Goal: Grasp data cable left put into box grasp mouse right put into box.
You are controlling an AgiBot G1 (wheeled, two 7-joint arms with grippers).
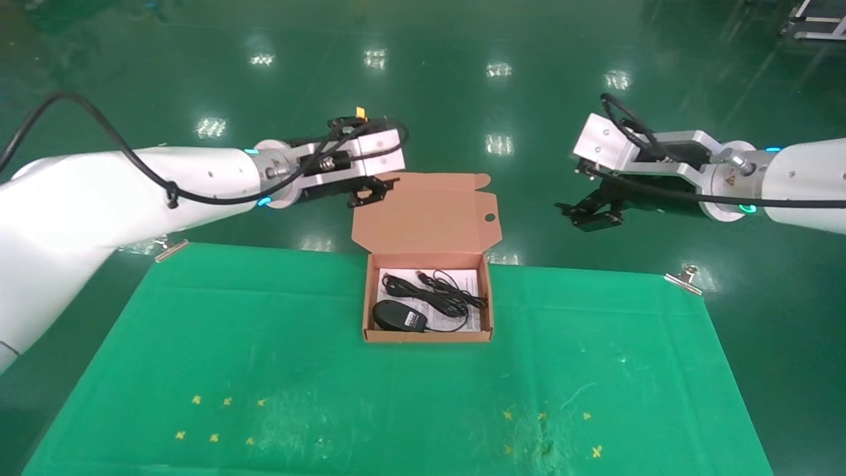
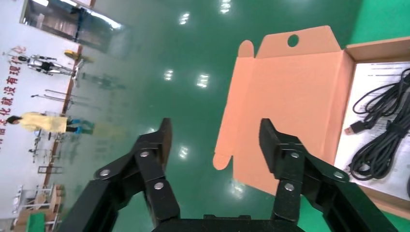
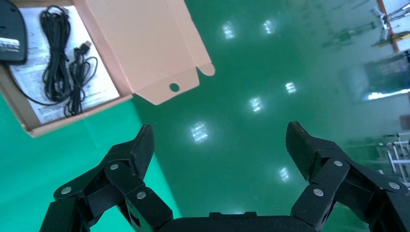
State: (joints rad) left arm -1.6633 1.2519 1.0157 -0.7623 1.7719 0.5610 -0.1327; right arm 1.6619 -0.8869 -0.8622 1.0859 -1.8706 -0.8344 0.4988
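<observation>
The orange-brown box (image 1: 428, 336) stands open at the table's far middle, with its lid (image 1: 423, 211) tilted back. The black mouse (image 1: 396, 316) lies inside at the front left, label up, and shows in the right wrist view (image 3: 10, 29). The data cable (image 1: 429, 295) lies bundled in the box on a white sheet, beside the mouse's thin cord with its USB plug. It also shows in both wrist views (image 2: 379, 152) (image 3: 53, 48). My left gripper (image 1: 370, 192) (image 2: 216, 125) is open and empty, above the lid's left edge. My right gripper (image 1: 593, 215) (image 3: 220, 128) is open and empty, off to the right beyond the table.
The table has a green cloth (image 1: 264, 344) held by metal clips at the far corners (image 1: 170, 248) (image 1: 684, 277). Small yellow cross marks (image 1: 218, 416) (image 1: 548, 430) sit near the front. A shiny green floor lies beyond.
</observation>
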